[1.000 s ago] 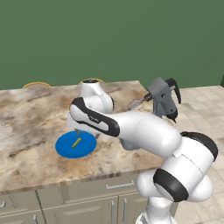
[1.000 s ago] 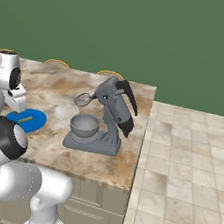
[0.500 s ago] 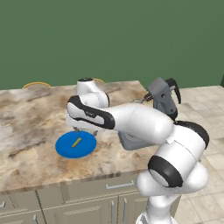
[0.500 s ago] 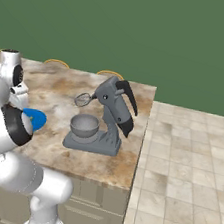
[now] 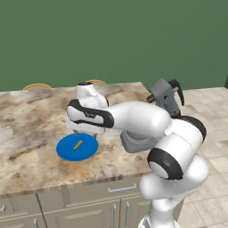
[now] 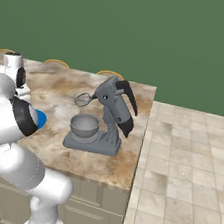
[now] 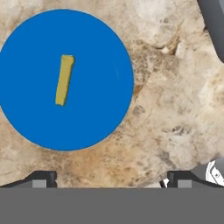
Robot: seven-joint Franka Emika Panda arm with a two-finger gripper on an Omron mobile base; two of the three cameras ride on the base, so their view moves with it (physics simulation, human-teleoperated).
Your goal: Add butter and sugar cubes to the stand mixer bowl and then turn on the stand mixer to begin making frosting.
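Note:
The butter (image 7: 64, 79), a thin yellow-tan stick, lies on the round blue plate (image 7: 100, 100). It also shows on that plate (image 5: 64, 151) in the left base view as the butter (image 5: 78, 144). My gripper (image 7: 111, 178) hangs above the counter just beside the plate, open, with nothing between its tips. The grey stand mixer (image 6: 115, 107) stands with its head tilted up and the whisk (image 6: 83, 100) raised. The stand mixer bowl (image 6: 84, 125) sits on its base. The sugar cubes can't be made out.
The marbled counter (image 5: 26, 120) ends at a front edge over grey cabinets (image 5: 89, 205). A corner of the mixer base (image 7: 214, 22) reaches into the hand view. Round yellow-rimmed things (image 5: 38, 86) sit at the counter's far edge. Tiled floor (image 6: 186, 170) lies to the right.
The arm's lower links have risen and folded in a little, and the hand has stayed in about the same place. The gripper stays open.

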